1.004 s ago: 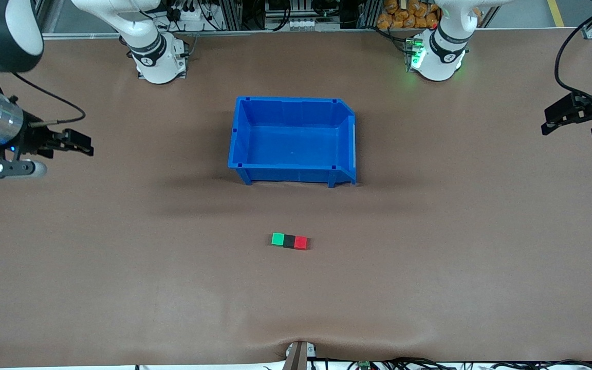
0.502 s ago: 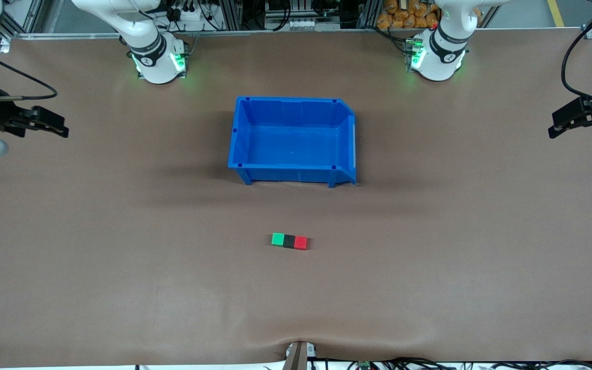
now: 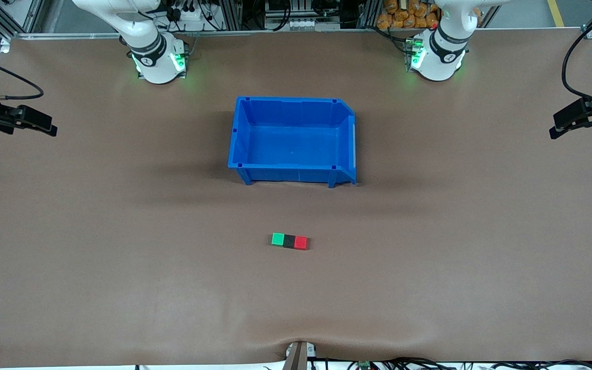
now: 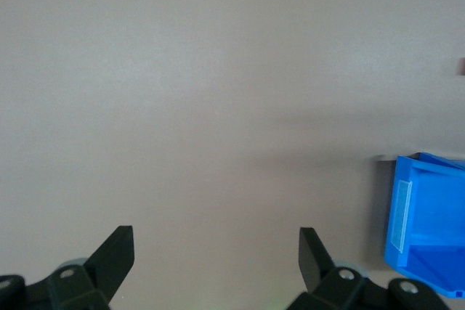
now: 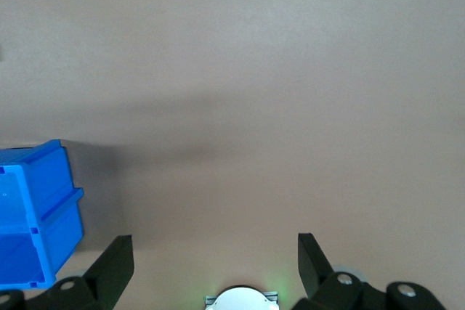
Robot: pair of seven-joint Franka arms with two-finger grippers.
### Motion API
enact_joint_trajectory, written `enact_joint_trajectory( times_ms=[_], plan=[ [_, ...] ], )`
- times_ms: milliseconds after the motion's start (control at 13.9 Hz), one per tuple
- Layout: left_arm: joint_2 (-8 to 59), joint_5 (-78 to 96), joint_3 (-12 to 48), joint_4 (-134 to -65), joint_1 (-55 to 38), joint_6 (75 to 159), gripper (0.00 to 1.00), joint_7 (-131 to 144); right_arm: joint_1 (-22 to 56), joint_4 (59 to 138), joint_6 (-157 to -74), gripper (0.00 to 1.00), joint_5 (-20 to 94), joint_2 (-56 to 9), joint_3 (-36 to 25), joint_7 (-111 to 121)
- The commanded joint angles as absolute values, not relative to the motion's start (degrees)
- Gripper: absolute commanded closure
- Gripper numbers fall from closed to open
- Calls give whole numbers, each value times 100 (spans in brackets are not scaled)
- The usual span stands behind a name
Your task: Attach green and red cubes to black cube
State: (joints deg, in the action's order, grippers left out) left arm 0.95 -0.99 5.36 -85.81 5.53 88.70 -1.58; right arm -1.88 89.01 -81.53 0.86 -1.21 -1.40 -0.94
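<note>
The green cube (image 3: 277, 239), the black cube (image 3: 289, 241) and the red cube (image 3: 300, 242) lie touching in one row on the brown table, nearer to the front camera than the blue bin (image 3: 293, 140). The black cube is in the middle. My left gripper (image 3: 578, 119) is open and empty, up over the left arm's end of the table. My right gripper (image 3: 31, 122) is open and empty, up over the right arm's end. Both are far from the cubes. Neither wrist view shows the cubes; each shows open black fingers (image 4: 116, 252) (image 5: 116, 259) over bare table.
The blue bin stands empty at the table's middle; its corner shows in the left wrist view (image 4: 429, 223) and in the right wrist view (image 5: 33, 215). The right arm's base (image 5: 240, 299) shows between the right fingers. Cables lie along the table's near edge (image 3: 404, 364).
My right gripper has drawn back toward the right arm's end of the table and risen out of view in part. My left gripper has shifted slightly toward its end. The cubes have not moved.
</note>
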Motion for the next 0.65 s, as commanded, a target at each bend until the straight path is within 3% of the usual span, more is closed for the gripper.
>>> enact_joint_trajectory(
  times_ms=[0, 574],
  plan=[
    [132, -132, 554, -8455, 571, 8868, 0, -140, -334, 8824, -8147, 0, 105, -132, -70, 262],
    [123, -123, 554, -8455, 580, 8859, 0, -149, -334, 8842, -8174, 0, 114, -141, -62, 290]
  ],
)
